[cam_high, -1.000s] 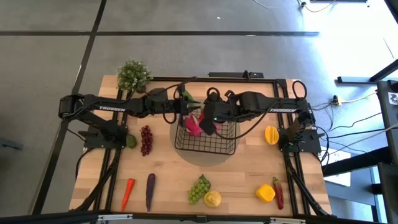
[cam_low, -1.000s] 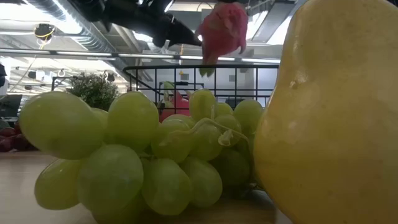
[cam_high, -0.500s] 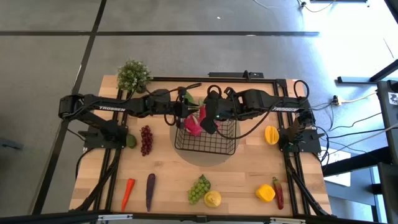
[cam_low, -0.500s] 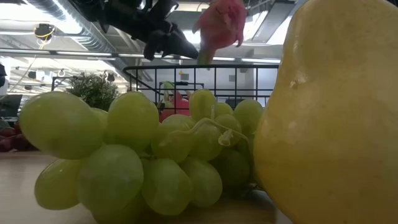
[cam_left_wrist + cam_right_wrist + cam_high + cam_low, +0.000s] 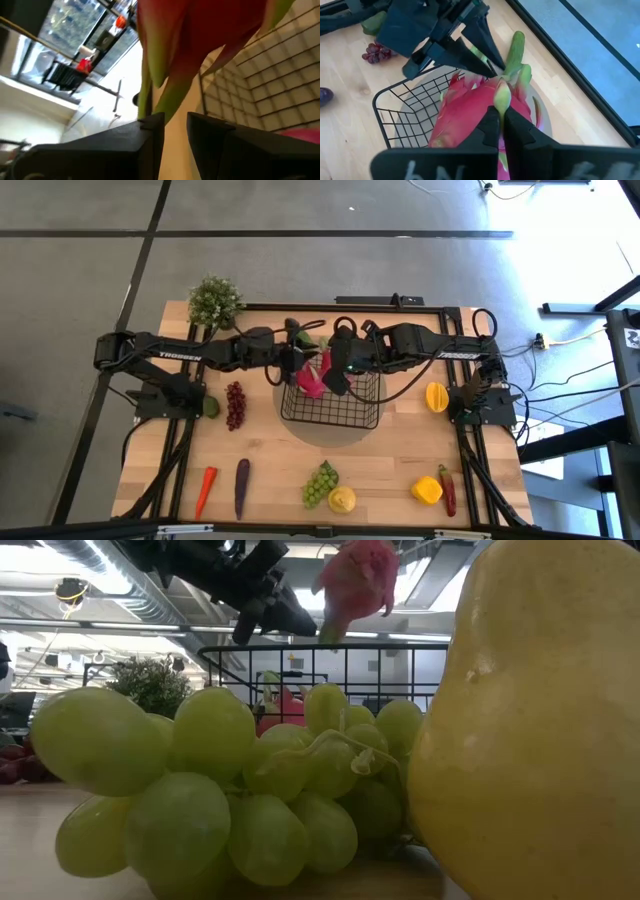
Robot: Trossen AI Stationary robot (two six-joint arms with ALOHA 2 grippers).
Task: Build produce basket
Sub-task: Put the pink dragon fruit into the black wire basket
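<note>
Two dark pincers meet over the black wire-mesh basket (image 5: pixel 333 402), near its far-left corner. Right gripper (image 5: pixel 501 125) is pressed together on a green leaf tip of a pink dragon fruit (image 5: pixel 475 112) w/ green scales, which hangs from it above the basket's rim; in the low view the same fruit (image 5: pixel 355 580) sits clear above the wire wall. Left gripper (image 5: pixel 297 358) comes in from the opp. side, its dark fingers (image 5: pixel 150 135) just beside the fruit's green leaf tips; fingers show a narrow gap, but can't tell if they pinch a leaf or only touch it. Below both pincers, inside the basket, lies a second pink dragon fruit (image 5: pixel 283 707). Well away from the pincers, toward the table's near edge: green grape bunch (image 5: pixel 320 483) touching a yellow pear (image 5: pixel 342 500).
</note>
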